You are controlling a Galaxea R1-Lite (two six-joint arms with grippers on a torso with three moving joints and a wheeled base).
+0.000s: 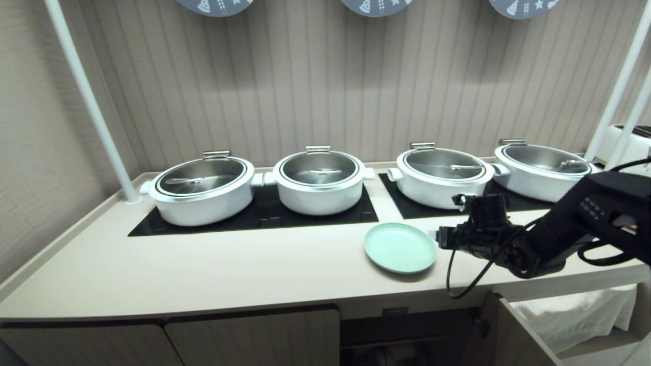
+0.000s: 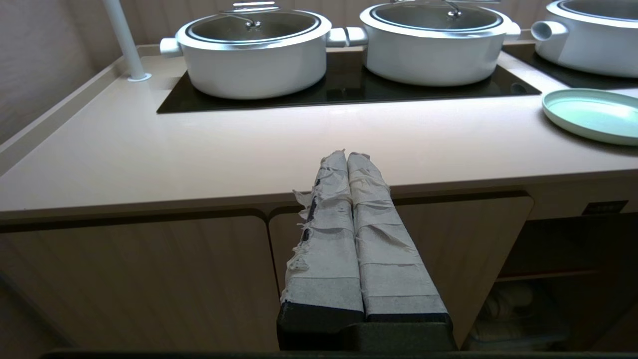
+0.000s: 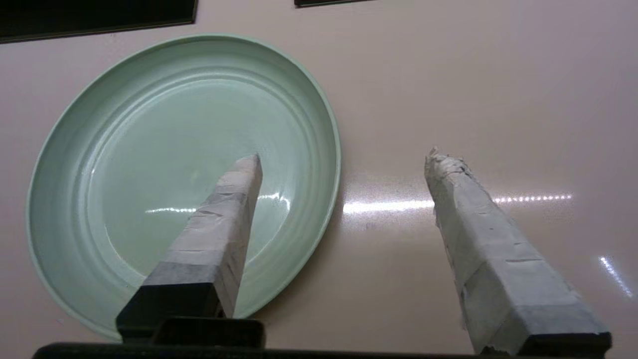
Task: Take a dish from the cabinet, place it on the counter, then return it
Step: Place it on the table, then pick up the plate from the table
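One small dark label (image 1: pixel 395 310) under the counter (image 1: pixel 203 269), writing unreadable.

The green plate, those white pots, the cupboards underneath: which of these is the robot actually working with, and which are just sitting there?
Part of the job:
- mint-green dish, lying on the counter
- right gripper, open over the dish's rim
- cabinet, door open below

Just there:
- four white pots
- black glass panels
- white cloth
- left gripper, parked, shut
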